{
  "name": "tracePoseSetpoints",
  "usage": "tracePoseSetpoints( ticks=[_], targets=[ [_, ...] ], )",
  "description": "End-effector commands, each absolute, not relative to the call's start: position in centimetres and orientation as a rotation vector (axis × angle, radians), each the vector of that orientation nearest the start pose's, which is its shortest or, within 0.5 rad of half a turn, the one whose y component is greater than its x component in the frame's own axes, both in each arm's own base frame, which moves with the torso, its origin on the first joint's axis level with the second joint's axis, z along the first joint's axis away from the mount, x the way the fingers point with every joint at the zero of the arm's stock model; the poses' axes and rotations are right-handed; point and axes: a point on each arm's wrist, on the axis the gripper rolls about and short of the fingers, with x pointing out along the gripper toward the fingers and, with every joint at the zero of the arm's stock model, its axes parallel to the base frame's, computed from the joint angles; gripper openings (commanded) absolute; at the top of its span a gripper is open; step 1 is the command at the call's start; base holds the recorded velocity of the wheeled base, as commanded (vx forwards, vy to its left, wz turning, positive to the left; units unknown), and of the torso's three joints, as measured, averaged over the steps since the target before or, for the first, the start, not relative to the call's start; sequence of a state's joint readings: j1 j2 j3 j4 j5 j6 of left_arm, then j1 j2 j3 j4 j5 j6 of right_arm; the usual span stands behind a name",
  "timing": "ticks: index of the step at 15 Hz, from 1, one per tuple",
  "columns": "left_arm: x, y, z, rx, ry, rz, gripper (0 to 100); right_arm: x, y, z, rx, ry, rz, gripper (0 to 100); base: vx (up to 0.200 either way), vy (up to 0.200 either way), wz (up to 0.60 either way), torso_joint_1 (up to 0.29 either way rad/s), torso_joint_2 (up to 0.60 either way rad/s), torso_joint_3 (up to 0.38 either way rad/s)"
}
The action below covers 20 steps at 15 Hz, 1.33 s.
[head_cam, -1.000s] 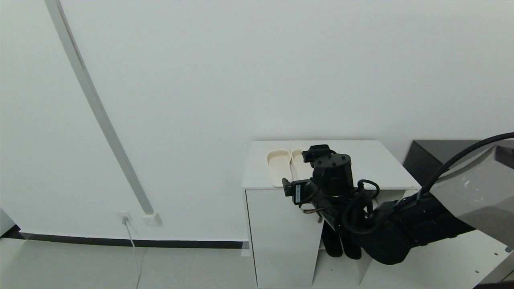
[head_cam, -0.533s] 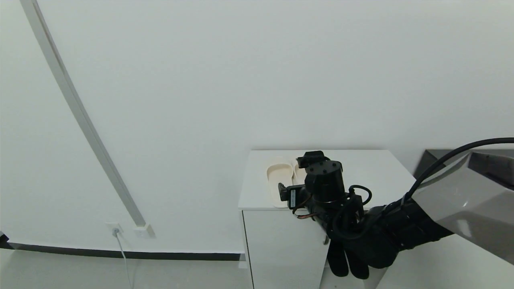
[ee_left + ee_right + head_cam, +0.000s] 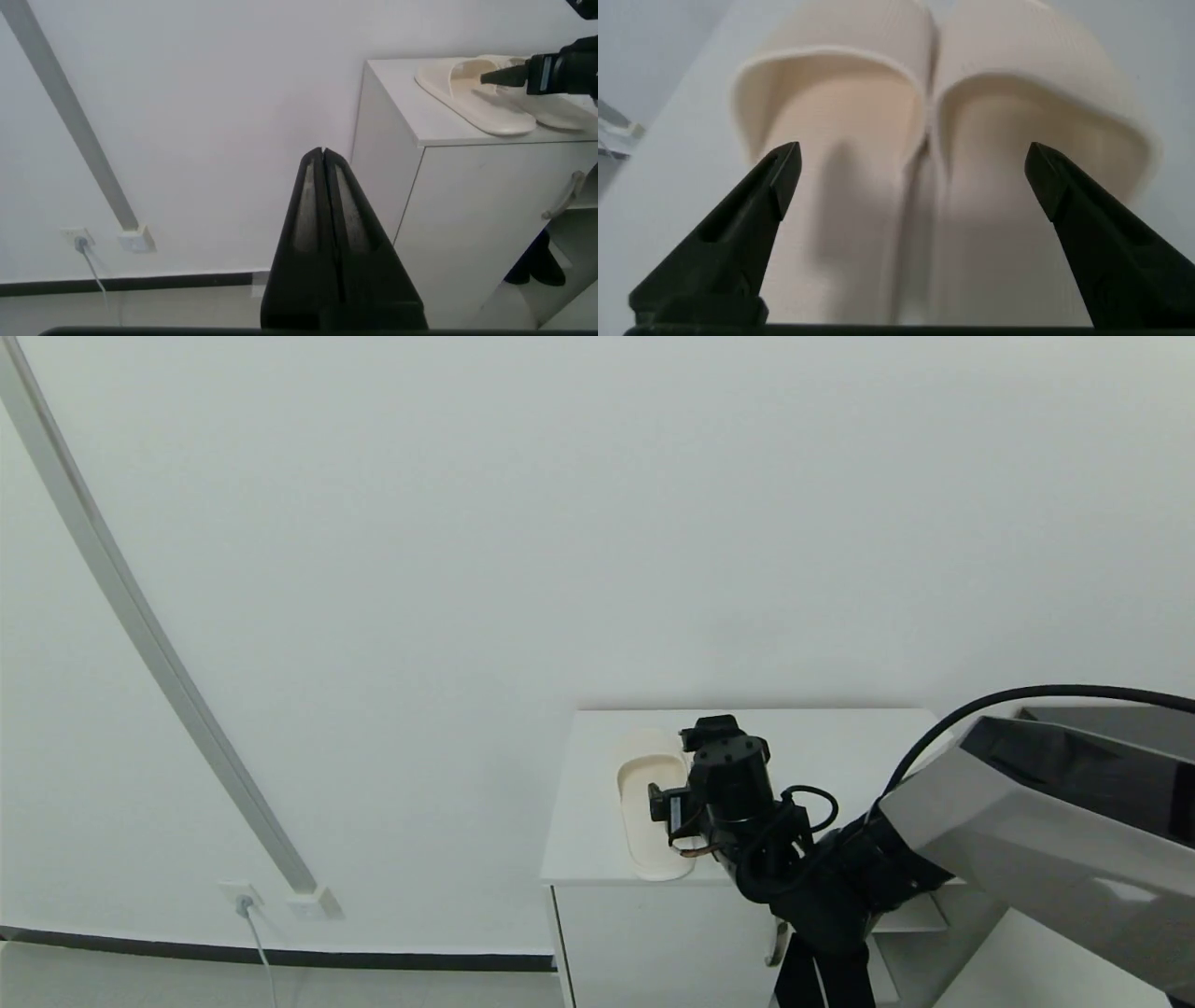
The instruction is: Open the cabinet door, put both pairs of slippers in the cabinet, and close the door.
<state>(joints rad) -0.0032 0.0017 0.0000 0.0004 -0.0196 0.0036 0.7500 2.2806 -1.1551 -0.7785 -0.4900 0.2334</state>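
Closing on the cream slippers from this stance carries the main risk. The right gripper has its jaws spread wide, one tip over each shoe, well inside its outer edge. If a tip rides up over the soft strap or catches one shoe alone, the other may stay behind or be pushed along the cabinet top. The pair lies side by side toward the left front of that top, low and just right of centre in the head view. The outer heel reaches the front lip, so a drag that way could drop it to the floor. The left gripper hangs with its jaws pressed together on nothing, well apart from the cabinet.

Much is hidden. In the head view the right wrist covers the second cream slipper and the jaws themselves. Whether the tips touch the shoes or the top cannot be told. A dark pair, probably the other slippers in the cabinet, is cut off at the bottom edge, as is the door opening.
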Motion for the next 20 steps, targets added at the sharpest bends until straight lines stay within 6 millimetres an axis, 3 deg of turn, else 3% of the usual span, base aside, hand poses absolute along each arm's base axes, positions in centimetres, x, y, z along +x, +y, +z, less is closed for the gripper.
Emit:
tracePoseSetpoints(
  ticks=[1, 12, 13, 18, 20],
  targets=[
    [-2.3, 0.0, 7.5, 0.003, 0.003, -0.023, 0, 33.2, 28.9, 5.9, 0.024, 0.318, 0.213, 100, 0.0, 0.0, 0.0, 0.0, 0.0, 0.0],
    [-2.3, 0.0, 7.6, 0.003, 0.001, -0.023, 0, 38.9, 29.9, 4.1, 0.053, 0.27, 0.141, 100, 0.0, 0.0, 0.0, 0.0, 0.0, 0.0],
    [-2.3, 0.0, 7.5, 0.003, 0.003, -0.023, 0, 38.9, 29.9, 4.2, 0.053, 0.267, 0.142, 0, 0.0, 0.0, 0.0, 0.0, 0.0, 0.0],
    [-2.3, 0.0, 7.6, 0.003, 0.001, -0.023, 0, 38.9, 29.9, 4.7, 0.057, 0.252, 0.132, 0, 0.0, 0.0, 0.0, 0.0, 0.0, 0.0],
    [-2.3, 0.0, 7.5, 0.003, 0.003, -0.023, 0, 38.0, 29.2, 6.2, 0.062, 0.242, 0.12, 0, 0.0, 0.0, 0.0, 0.0, 0.0, 0.0]
  ],
)
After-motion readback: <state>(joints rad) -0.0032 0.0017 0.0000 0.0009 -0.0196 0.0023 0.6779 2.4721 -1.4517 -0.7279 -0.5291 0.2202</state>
